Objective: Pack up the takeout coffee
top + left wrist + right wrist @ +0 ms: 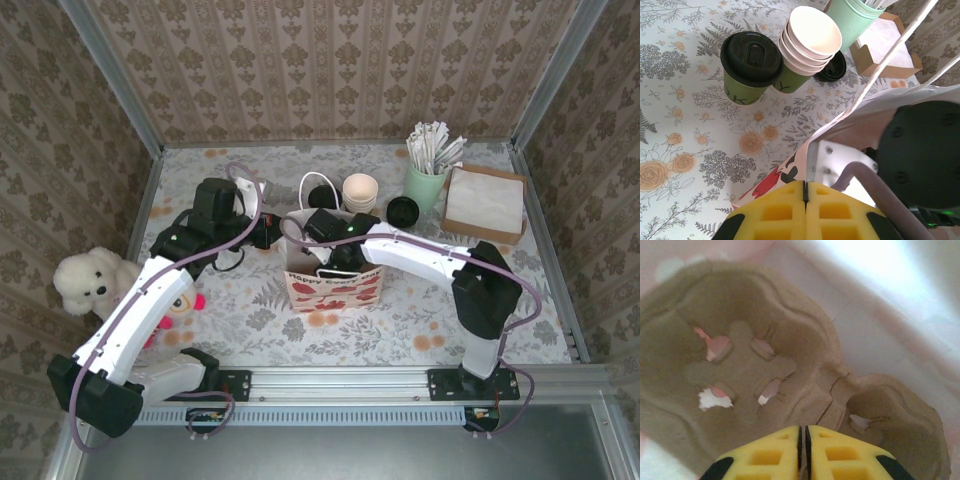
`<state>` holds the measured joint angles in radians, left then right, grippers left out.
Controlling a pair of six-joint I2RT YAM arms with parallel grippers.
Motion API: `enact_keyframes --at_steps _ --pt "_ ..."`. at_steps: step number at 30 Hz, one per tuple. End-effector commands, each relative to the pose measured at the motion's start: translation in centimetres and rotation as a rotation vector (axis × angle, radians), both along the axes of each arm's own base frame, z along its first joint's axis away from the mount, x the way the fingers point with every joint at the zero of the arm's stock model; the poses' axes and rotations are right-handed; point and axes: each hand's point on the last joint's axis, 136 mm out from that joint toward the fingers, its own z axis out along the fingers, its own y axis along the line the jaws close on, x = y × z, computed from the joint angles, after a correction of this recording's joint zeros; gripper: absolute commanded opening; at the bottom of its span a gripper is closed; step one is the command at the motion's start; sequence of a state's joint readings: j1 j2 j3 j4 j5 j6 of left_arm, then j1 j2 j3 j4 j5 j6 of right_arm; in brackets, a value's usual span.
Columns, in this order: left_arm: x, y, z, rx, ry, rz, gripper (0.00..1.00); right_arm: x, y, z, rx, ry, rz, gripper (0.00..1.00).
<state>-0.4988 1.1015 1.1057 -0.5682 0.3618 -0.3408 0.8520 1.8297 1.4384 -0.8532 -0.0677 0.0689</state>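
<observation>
Seen from above, my right claw's fingertips are hidden inside the paper bag (333,285). The takeout coffee (750,65), a green cup with a round black lid, stands upright on the table just beside the stack of cups (807,42); its lettering is partly cut off.

Right claw (802,437): pads nearly together, empty, over a pulp carrier (765,365).

Left claw (805,200): pressed together at the bag's rim; I cannot tell whether it pinches it.

"HAPPY" on the paper bag (335,288); "K" on the takeout coffee (747,70); "Y" on the cup stack (807,42)
</observation>
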Motion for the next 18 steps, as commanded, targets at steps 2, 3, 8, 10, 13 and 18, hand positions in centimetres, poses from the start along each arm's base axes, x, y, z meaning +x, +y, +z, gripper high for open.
enact_keyframes --at_steps 2,3,8,10,13,18 --pt "-0.3 -0.4 0.8 -0.02 -0.031 -0.019 0.0 -0.9 -0.9 -1.7 -0.104 0.037 0.155 0.08" --pt "-0.3 -0.4 0.9 -0.023 -0.035 -0.02 0.0 -0.9 -1.1 -2.3 -0.12 0.041 0.174 0.08" --pt "-0.5 -0.1 1.4 -0.022 -0.065 -0.019 0.0 -1.3 -3.1 -6.2 -0.224 0.051 0.269 0.08" --pt "-0.3 0.3 1.3 -0.006 -0.071 0.002 0.0 -1.6 -3.3 -7.1 -0.229 0.057 0.304 0.09" --pt "-0.4 0.5 1.3 0.003 -0.074 0.004 0.0 -1.5 -3.5 -7.6 -0.244 0.054 0.327 0.1" --pt "-0.5 -0.1 1.4 -0.019 -0.08 -0.025 0.0 -0.6 -2.5 -5.0 -0.199 -0.003 0.327 0.15"
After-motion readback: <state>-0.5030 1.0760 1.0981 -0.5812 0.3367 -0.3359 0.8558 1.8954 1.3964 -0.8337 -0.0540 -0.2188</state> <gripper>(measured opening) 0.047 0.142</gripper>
